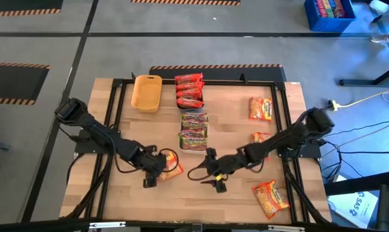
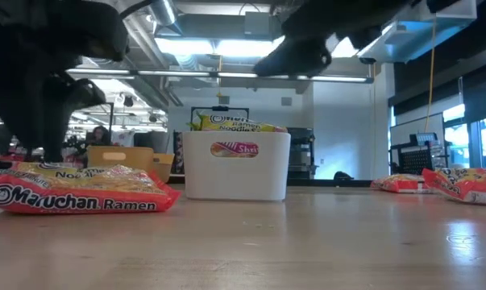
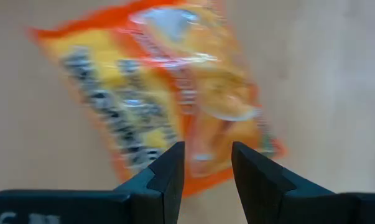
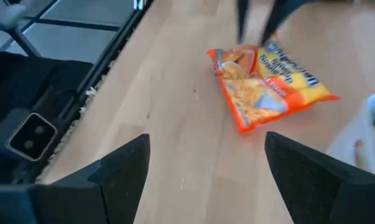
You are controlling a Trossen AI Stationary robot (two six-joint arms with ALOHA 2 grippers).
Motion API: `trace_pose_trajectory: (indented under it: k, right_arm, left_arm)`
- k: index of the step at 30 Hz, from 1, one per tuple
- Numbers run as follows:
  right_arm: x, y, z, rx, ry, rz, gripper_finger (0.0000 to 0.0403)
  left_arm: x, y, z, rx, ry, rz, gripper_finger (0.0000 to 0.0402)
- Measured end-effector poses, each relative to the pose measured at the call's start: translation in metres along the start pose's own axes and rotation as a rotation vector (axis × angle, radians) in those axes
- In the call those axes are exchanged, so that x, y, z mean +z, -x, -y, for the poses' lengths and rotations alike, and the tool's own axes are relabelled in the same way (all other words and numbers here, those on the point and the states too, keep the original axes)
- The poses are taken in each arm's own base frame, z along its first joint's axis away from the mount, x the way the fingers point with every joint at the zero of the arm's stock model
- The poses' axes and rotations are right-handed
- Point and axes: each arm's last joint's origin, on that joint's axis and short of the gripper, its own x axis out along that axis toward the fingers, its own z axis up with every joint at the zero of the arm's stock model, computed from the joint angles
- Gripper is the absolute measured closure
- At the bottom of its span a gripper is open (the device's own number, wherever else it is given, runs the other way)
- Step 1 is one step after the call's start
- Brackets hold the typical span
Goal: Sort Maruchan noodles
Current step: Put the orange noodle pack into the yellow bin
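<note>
An orange-yellow Maruchan packet (image 1: 173, 165) (image 3: 168, 87) (image 4: 268, 87) lies flat on the wooden table, near the front middle; in the low view this packet (image 2: 73, 192) is at the left. My left gripper (image 1: 157, 169) (image 3: 206, 174) is open, its fingers pointing down over one end of the packet. My right gripper (image 1: 215, 177) (image 4: 206, 168) is open wide just right of it, above bare wood. Red packets (image 1: 189, 90) lie stacked at the far middle. Green-pink packets (image 1: 194, 131) fill a white tray (image 2: 236, 165). My left gripper comes at the orange-yellow packet's end (image 3: 203, 165) from above with its two fingers a little apart. I cannot tell whether they touch the packet, which lies flat on the table.
A plain yellow tray (image 1: 147, 92) stands left of the red packets. Three more orange-yellow packets lie on the table's right side (image 1: 260, 108) (image 1: 259, 137) (image 1: 271, 196). A black frame (image 1: 117, 103) runs around the tabletop. Bare wood shows at the left and near edge.
</note>
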Motion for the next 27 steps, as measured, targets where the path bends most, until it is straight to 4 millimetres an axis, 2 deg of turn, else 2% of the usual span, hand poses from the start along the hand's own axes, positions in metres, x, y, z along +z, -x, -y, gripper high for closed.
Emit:
trace_pose_trajectory:
  k: [6, 12, 15, 18, 23, 27]
  right_arm:
    - [-0.02, -0.035, -0.003, -0.01, -0.026, 0.035, 0.01]
    - [-0.034, -0.058, -0.002, -0.044, -0.023, 0.09, 0.01]
    - [-0.038, -0.065, -0.002, -0.041, -0.021, 0.107, 0.01]
    - [-0.042, -0.069, -0.002, -0.041, -0.008, 0.114, 0.01]
    - [-0.045, -0.075, -0.002, -0.038, -0.007, 0.143, 0.01]
    - [-0.046, -0.077, -0.002, -0.033, -0.008, 0.163, 0.01]
  left_arm:
    - [-0.015, 0.014, -0.01, 0.192, -0.019, 0.066, 0.0274]
    - [-0.028, 0.016, -0.02, 0.255, 0.035, 0.177, 0.0274]
    - [-0.03, 0.012, -0.025, 0.307, 0.075, 0.237, 0.0271]
    - [-0.029, 0.009, -0.026, 0.285, 0.108, 0.265, 0.0261]
    - [-0.025, 0.004, -0.029, 0.243, 0.15, 0.29, 0.0221]
    - [-0.028, -0.003, -0.042, 0.247, 0.222, 0.255, 0.0192]
